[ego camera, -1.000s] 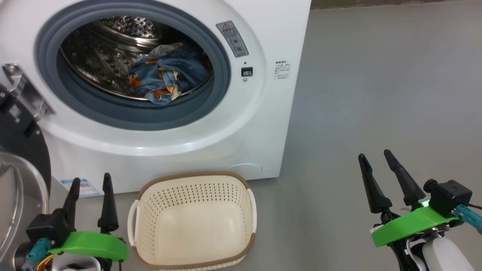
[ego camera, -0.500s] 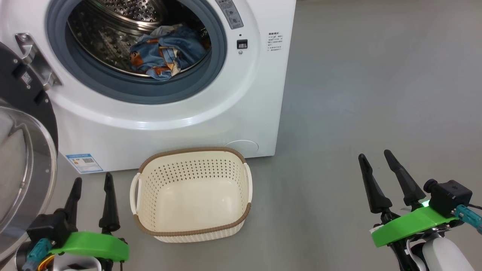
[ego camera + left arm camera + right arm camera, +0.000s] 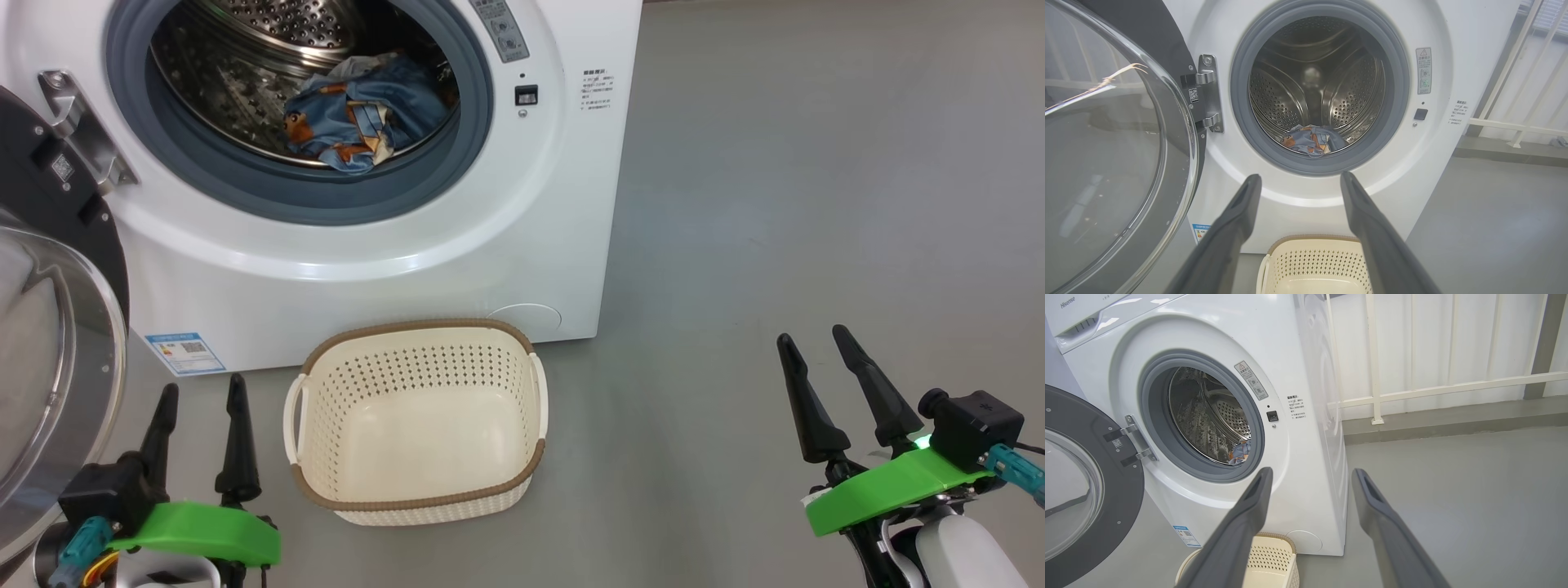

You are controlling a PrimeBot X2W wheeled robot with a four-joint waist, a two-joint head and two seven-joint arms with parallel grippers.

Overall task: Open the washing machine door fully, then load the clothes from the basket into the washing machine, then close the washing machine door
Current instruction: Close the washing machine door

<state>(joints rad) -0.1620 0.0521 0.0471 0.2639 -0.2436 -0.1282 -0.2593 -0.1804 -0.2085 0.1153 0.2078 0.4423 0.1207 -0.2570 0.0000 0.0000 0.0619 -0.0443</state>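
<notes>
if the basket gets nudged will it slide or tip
The basket is empty and made of perforated plastic, so it is probably light and likely to slide on the smooth grey floor rather than tip, since it sits low and wide. Its walls look moulded, so likely stiff, not floppy.

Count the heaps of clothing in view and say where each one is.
1. The clothes lie in one blue printed heap on the floor of the drum, inside the washing machine, near its opening. The basket holds none. Separate garments may be hidden within the heap.
</notes>
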